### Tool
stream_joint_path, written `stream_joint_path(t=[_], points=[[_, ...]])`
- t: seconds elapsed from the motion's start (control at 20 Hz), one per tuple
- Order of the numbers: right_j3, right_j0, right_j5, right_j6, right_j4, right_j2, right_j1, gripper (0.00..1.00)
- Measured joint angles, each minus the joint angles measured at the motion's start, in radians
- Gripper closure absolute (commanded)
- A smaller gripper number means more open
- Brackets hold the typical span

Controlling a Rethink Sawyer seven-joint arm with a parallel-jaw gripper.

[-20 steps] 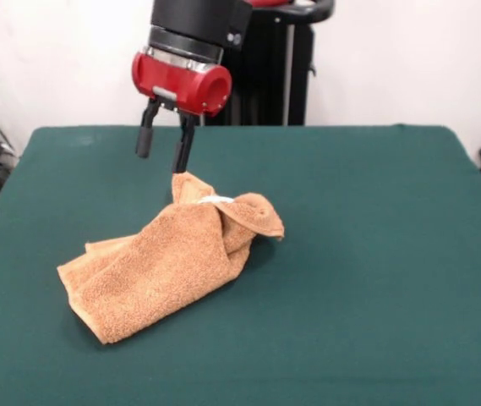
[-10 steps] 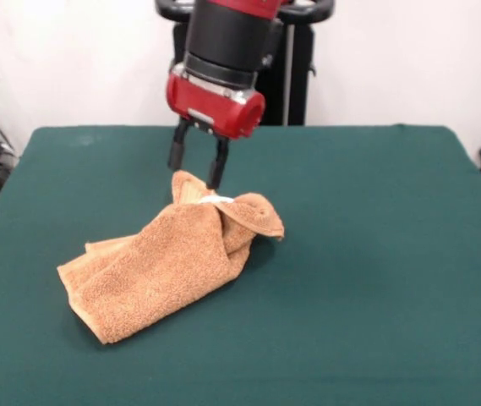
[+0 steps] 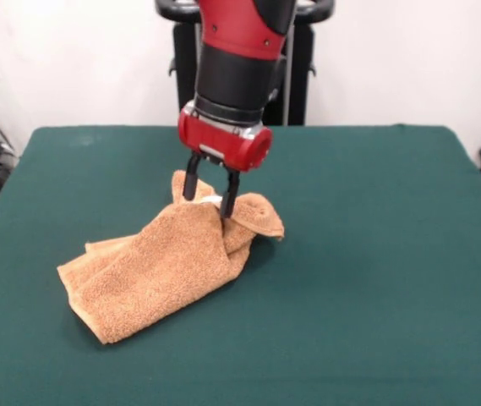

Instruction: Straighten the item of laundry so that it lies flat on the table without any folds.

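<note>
Orange-tan towel (image 3: 160, 266), dark green table (image 3: 375, 254)

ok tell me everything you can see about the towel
The towel is orange-tan terry cloth, fluffy, rumpled and folded over itself on the green table. Its far end bunches up into raised folds, with a bit of white showing there. The open gripper straddles that raised end, fingers down at the cloth.

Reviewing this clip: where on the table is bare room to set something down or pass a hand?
Bare green table lies right of the towel up to the right edge, and along the near edge below it. It is crowded at the towel's raised far end, where the open gripper straddles a fold.
</note>
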Motion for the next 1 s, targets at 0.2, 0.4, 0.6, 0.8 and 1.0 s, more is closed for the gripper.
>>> stream_joint_path(t=[0.2,0.4,0.6,0.8,1.0], points=[[-0.008,0.004,0.0,0.0,-0.006,0.002,0.024,0.0],[-0.008,-0.037,0.021,0.0,-0.027,0.048,0.025,0.0],[-0.009,-0.121,0.076,0.0,-0.031,0.133,0.024,0.0],[-0.009,-0.22,0.147,0.0,-0.031,0.231,0.026,0.0],[-0.01,-0.302,0.224,0.0,-0.031,0.314,0.037,0.0]])
